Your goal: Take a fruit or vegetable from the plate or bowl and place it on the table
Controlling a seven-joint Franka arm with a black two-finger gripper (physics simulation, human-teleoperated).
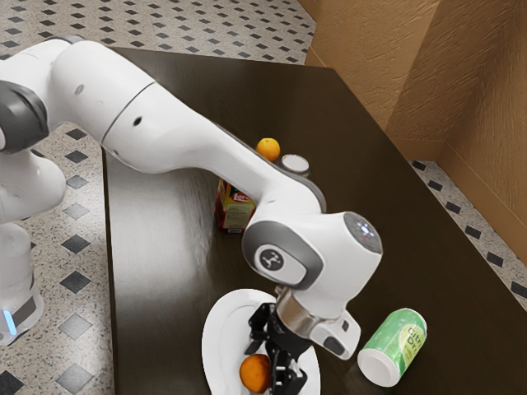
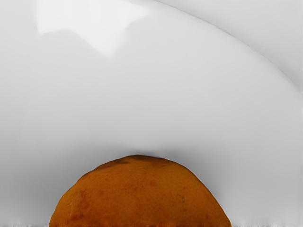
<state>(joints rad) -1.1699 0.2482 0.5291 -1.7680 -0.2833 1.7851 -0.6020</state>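
Orange (image 1: pixel 254 374) on white plate (image 1: pixel 221 333), round, alike along every axis

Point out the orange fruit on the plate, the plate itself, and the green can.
Orange fruit (image 1: pixel 254 374): exterior view, middle of its visible side.
Plate (image 1: pixel 216 341): exterior view, bare rim.
Green can (image 1: pixel 398 341): exterior view, its printed side.

With the exterior view as a clock face, the plate (image 1: pixel 216 333) at six o'clock looks smooth and glossy, while the orange (image 1: pixel 255 374) on it has a mottled, mostly matt peel. The dark table (image 1: pixel 160 267) carries a soft, streaky sheen toward eight, the can (image 1: pixel 405 339) near five is smooth and metallic-looking, and the wall (image 1: pixel 461 90) at two looks rough.
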